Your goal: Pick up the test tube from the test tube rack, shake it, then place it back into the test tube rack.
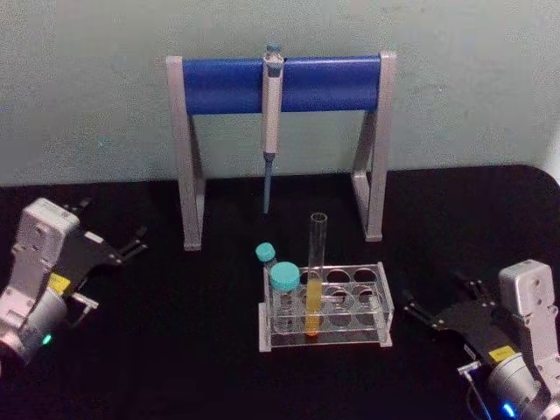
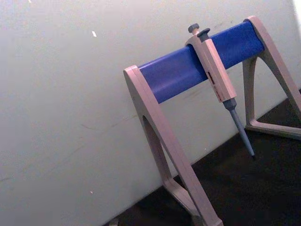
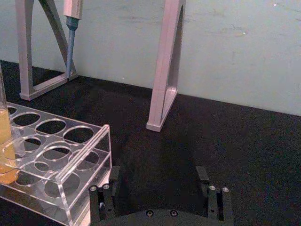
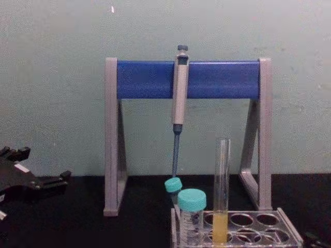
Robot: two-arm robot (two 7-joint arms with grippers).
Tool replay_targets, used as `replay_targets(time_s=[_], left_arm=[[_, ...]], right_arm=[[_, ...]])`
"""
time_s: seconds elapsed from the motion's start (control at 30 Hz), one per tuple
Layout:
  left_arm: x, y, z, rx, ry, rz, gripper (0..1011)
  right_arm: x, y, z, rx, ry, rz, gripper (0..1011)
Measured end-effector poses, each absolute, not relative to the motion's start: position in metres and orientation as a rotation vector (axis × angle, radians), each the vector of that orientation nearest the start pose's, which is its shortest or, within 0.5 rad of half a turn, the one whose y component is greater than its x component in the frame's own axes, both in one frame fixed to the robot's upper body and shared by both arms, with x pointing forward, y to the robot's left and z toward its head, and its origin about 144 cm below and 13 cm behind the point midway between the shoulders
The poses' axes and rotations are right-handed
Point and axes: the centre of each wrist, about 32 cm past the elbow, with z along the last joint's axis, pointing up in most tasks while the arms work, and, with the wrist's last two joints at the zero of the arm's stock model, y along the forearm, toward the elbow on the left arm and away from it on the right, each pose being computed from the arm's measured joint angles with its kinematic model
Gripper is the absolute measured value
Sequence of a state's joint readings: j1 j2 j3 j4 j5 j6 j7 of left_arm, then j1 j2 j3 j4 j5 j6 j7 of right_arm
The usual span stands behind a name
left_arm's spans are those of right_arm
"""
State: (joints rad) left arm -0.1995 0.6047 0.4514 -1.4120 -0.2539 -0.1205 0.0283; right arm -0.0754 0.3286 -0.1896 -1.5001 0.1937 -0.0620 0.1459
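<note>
On the black tabletop [image 1: 210, 350] a low clear plastic test tube rack [image 1: 325, 306] with rows of round holes sits near the front, a little right of centre. The tall, slim clear glass test tube [image 1: 315, 273] stands upright in one of its left-hand holes, uncapped, with yellow-orange liquid filling its lower part. Just left of it in the same rack stand two shorter teal-capped plastic tubes [image 1: 282, 284], the farther one tilted to the left.

Behind the rack, against the pale wall, stands a tall grey stand with a blue crossbar [image 1: 280, 140], and a grey pipette [image 1: 271, 122] hangs from the middle of the bar, tip pointing down.

The left gripper [image 1: 131, 243] rests at the left side of the table, well apart from the rack; its black fingers point toward the centre, spread wide apart, with nothing between them. The right gripper [image 1: 433, 302] sits low at the near right, just beside the rack's right end but not touching it. Its fingers [image 3: 101, 200] are spread wide and empty, as the right wrist view shows.
</note>
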Motion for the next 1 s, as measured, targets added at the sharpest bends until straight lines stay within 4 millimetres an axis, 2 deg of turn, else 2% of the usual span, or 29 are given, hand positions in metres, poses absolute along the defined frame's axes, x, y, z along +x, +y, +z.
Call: replay_targets(time_s=[1.0], left_arm=[[0.4886,0.3097,1.1397,0.305,-0.285,1.248,1001]], right_arm=[[0.4262,-0.2731,1.0955,-0.191,0.013,-1.249,1000]])
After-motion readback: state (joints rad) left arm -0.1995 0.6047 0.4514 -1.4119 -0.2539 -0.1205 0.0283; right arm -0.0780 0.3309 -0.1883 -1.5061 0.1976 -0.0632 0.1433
